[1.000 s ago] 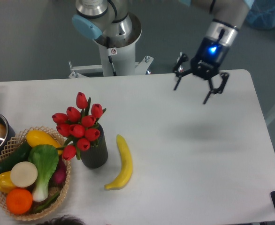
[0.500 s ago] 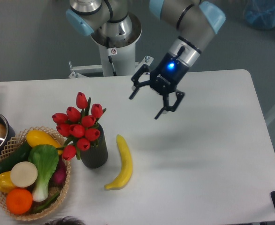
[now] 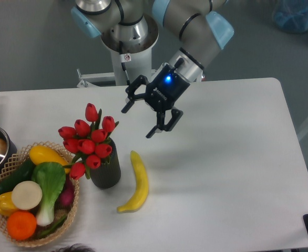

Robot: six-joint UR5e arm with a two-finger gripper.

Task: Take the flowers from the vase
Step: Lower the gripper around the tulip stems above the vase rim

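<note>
One arm reaches down-left from its base, gripper [image 3: 138, 121] tilted, fingers spread wide and empty, hanging above the table [image 3: 222, 157] just right of the flowers [image 3: 89, 139]. Flowers stand in the vase [image 3: 106, 170], between a basket [image 3: 70, 210] and a banana [image 3: 136, 181].

Red tulip flowers [image 3: 89, 140] stand bunched upright in the dark cylindrical vase [image 3: 106, 171] on the white counter [image 3: 222, 173].
</note>
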